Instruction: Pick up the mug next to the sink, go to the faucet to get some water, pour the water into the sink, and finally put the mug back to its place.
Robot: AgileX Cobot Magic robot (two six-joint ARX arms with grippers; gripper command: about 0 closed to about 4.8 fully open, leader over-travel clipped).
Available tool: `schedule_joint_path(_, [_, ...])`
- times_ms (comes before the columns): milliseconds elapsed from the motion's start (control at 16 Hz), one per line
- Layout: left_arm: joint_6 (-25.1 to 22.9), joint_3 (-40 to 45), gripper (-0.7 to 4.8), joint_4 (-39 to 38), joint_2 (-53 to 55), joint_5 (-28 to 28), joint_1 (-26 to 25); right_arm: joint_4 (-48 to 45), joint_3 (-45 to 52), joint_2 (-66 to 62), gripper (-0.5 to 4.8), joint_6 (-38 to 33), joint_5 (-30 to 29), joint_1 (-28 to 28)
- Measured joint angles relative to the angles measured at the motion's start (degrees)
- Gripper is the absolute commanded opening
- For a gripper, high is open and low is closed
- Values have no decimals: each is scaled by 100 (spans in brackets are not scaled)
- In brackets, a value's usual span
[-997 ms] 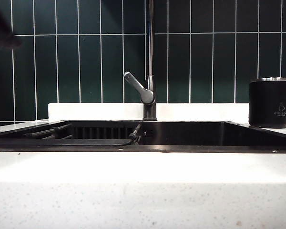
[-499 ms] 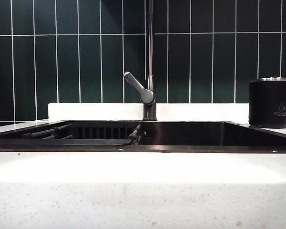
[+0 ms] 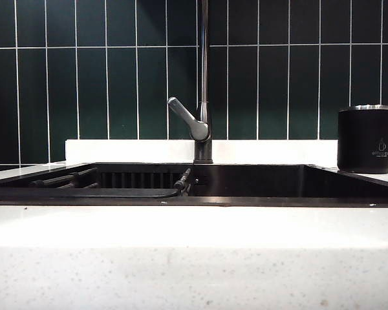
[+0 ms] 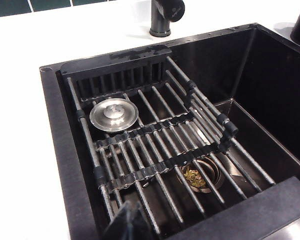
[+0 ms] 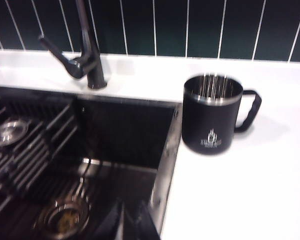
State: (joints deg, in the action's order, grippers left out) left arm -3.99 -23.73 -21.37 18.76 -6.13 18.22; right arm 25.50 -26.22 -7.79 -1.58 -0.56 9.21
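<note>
Mug (image 5: pixel 212 116) is sitting upright on tabletop (image 5: pixel 250 190) beside sink (image 4: pixel 270 95). Left end effector (image 4: pixel 127 220) is hanging clenched, empty, over sink; right end effector (image 5: pixel 129 220) slightly parted, empty, near sink edge.

- Your left gripper (image 4: pixel 127 220) shows only as dark fingertips pressed together at the lower edge of its wrist view, holding nothing.
- Your right gripper (image 5: pixel 129 220) shows at its wrist view's lower edge, fingers slightly apart, empty.
- Neither arm appears in the exterior view.
</note>
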Motion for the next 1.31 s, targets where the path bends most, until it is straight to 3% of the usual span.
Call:
schedule_joint_path(125, [0,7,-6,0,4,46,0,286,9,192,49,-4,46,-2])
schedule_joint_path(249, [0,90,-6,81,24,516,0,-22,162,208,49,-4,431,-4])
schedule_joint_path(436, [0,433,-6,280,26,979,0,-667,743,201,45,7,553,-7])
schedule_joint_path(623, [107,826,-6,942,26,970,0,-894,1268,201,-8,2,774,-4])
schedule_joint_path(872, [105,1279,-6,1405,28,984,0,-1213,1768,201,-8,4,1191,-11])
schedule_joint_path(1309, [114,1803,-6,2157,28,981,0,-1888,2579,201,-8,17,1401,-15])
